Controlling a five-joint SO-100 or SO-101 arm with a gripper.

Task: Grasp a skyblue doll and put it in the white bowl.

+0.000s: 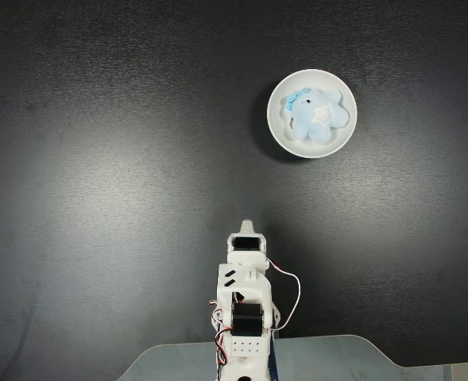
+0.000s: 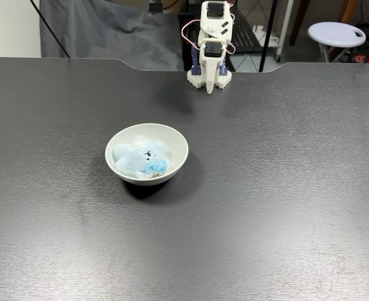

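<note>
Pale blue and fuzzy, the doll (image 1: 317, 115) lies inside the white bowl (image 1: 276, 119), filling most of its smooth hollow; in a fixed view its white patch faces up and the darker turquoise trim sits toward the bowl's left side. In a fixed view from across the desk (image 2: 265, 188), the doll (image 2: 140, 158) slumps with its turquoise part (image 2: 154, 167) against the near wall of the bowl (image 2: 175, 147). The bowl stands alone on the dark, matte desk (image 1: 98, 198), well apart from the white arm (image 1: 244, 317), which is folded up over its base at the desk's edge. The jaws (image 2: 210, 86) point down toward the desk just in front of the base and look pressed together, pinching nothing. Behind the desk, a grey cloth (image 2: 109, 31) hangs and a round white stool (image 2: 336, 32) stands at the right.
</note>
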